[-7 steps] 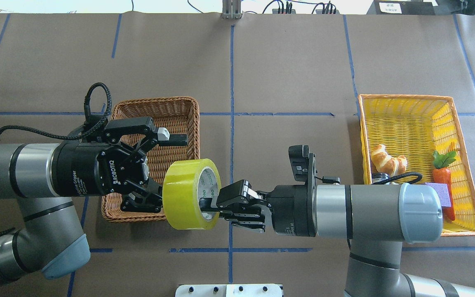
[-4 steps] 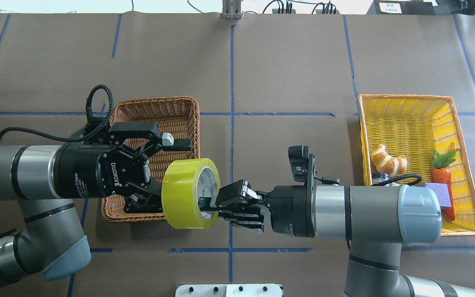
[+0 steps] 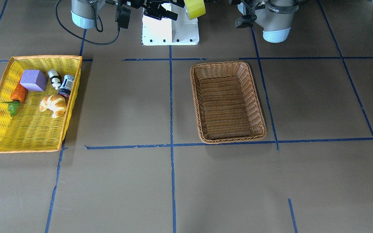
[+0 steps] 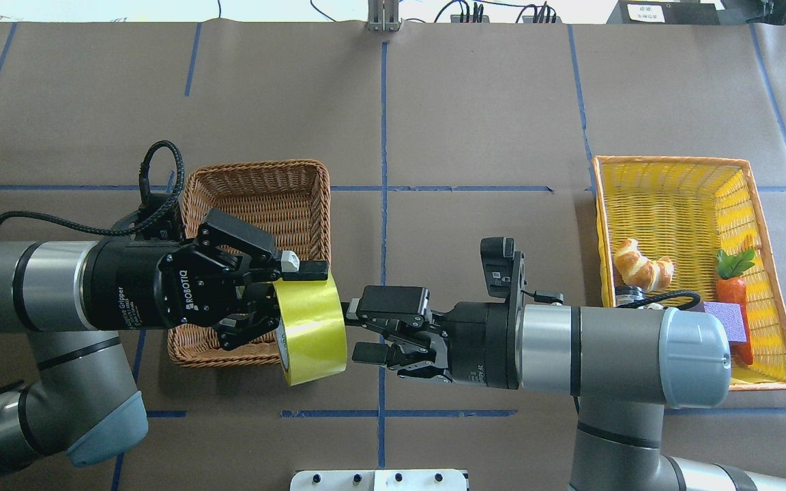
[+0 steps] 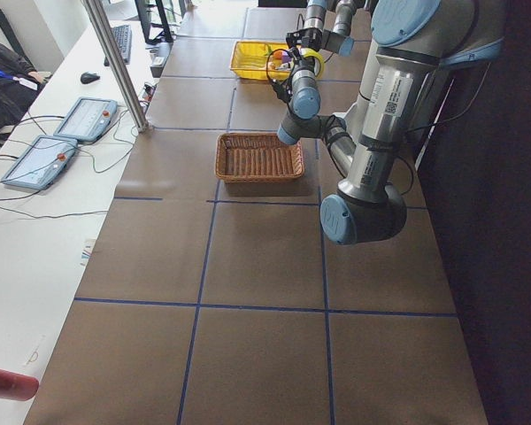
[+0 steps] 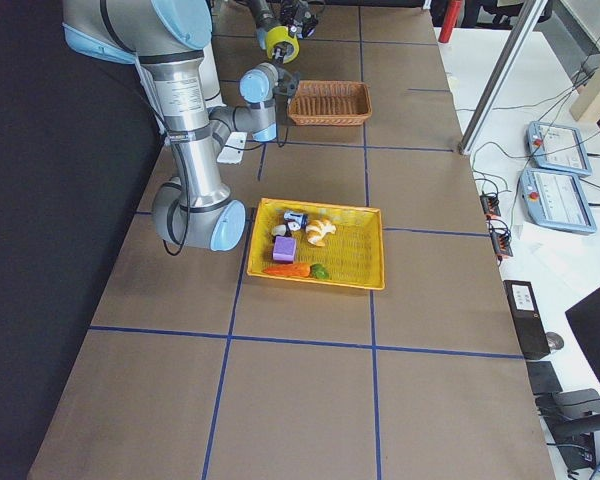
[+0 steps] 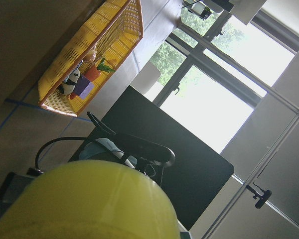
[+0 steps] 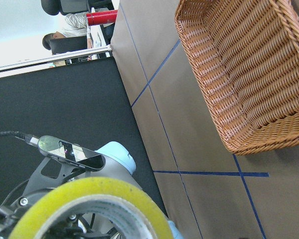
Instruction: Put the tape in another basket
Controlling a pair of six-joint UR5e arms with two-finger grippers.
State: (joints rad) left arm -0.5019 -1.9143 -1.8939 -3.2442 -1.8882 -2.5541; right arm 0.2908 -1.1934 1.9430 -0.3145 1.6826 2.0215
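Note:
The tape (image 4: 312,326), a wide yellow roll, hangs in the air between my two grippers, above the table by the right front corner of the brown wicker basket (image 4: 256,169). My left gripper (image 4: 285,303) is shut on the tape's wall, with one finger over its top edge. My right gripper (image 4: 355,333) is open just right of the roll, its jaws spread and clear of it. The tape also shows at the top of the front-facing view (image 3: 194,8) and fills the bottom of the left wrist view (image 7: 89,199) and the right wrist view (image 8: 89,204). The brown basket (image 3: 228,63) is empty.
A yellow basket with an orange rim (image 4: 673,161) stands at the right and holds a croissant (image 4: 642,266), a carrot (image 4: 731,286), a purple block (image 4: 727,317) and a small jar. A white base plate (image 3: 170,32) sits at the table's near edge.
My left gripper has closed on the tape. My right gripper has let go of the core, opened and drawn back a little. The roll has turned and shifted slightly left.

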